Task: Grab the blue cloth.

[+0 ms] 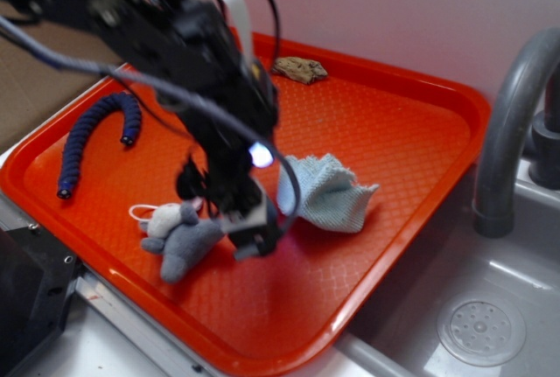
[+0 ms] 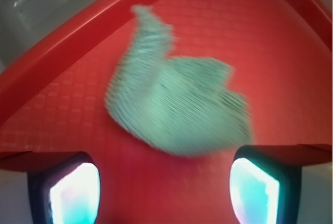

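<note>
while the arm hangs over the orange tray point(image 1: 411, 211), the gripper point(image 1: 254, 235) sits low above the tray floor, just beside the blue cloth point(image 1: 331, 193) and not touching it. the wrist view shows both fingertips point(image 2: 73, 195) spread wide at the bottom of the frame, with bare tray between them and the blue cloth point(image 2: 179, 104) lying just ahead of the gap. the jaws are fully apart and hold nothing.

the cloth lies near the middle of the tray, crumpled into a loose mound with one corner pointing toward the far rim. the raised folds give the fingers something to close on; a flat sheet would offer less. judged from the spread jaws and the low height, the approach is nearly done and the closing step is not yet done.

clearances:
- the grey plush toy point(image 1: 179, 235) lies close on the other side of the gripper from the cloth. a sideways drift that way could nudge it.
- the dark ribbed tube point(image 1: 92, 136) curves near the left rim, well apart from the cloth.
- a small brown object point(image 1: 300, 68) rests by the far rim, also well apart.
- open tray floor surrounds the cloth on its right and near sides, so a short advance toward the cloth has room.
- the sink point(image 1: 490, 324) and its grey faucet pipe point(image 1: 512, 123) stand beyond the tray's right rim, outside the working path.

both views are motion-blurred, so fine fold detail cannot be read.
</note>
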`<state>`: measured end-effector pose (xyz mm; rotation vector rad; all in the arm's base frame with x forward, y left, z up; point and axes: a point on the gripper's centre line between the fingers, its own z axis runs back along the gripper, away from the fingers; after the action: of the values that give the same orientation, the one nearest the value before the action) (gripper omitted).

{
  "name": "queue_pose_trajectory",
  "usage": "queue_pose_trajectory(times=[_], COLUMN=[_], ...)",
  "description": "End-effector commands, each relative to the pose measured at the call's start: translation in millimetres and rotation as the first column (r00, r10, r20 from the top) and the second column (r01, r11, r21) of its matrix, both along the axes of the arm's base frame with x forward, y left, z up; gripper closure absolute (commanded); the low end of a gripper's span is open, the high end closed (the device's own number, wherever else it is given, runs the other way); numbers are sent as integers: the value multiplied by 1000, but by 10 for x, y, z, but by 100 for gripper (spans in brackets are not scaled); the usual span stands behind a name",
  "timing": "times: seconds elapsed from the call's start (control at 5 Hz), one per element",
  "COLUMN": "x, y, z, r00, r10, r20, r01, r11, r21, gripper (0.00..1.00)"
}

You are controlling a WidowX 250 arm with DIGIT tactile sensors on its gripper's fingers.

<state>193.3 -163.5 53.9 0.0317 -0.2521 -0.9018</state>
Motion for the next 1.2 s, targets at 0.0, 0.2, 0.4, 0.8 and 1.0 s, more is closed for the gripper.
queue_pose_trajectory(times=[0.0, 0.2, 0.4, 0.8, 1.0], x=[6, 114, 306, 428, 359], y=[-282, -211, -6, 411, 670], z=[-141, -173, -199, -1, 271], r00=[994, 1000, 995, 955, 912], r10=[-110, -19, 97, 284, 389], r20=[17, 21, 4, -81, -131], r01=[110, 18, -97, -290, -406], r11=[994, 999, 995, 954, 904], r21=[14, 30, 26, -71, -138], gripper=[0, 50, 100, 100, 100])
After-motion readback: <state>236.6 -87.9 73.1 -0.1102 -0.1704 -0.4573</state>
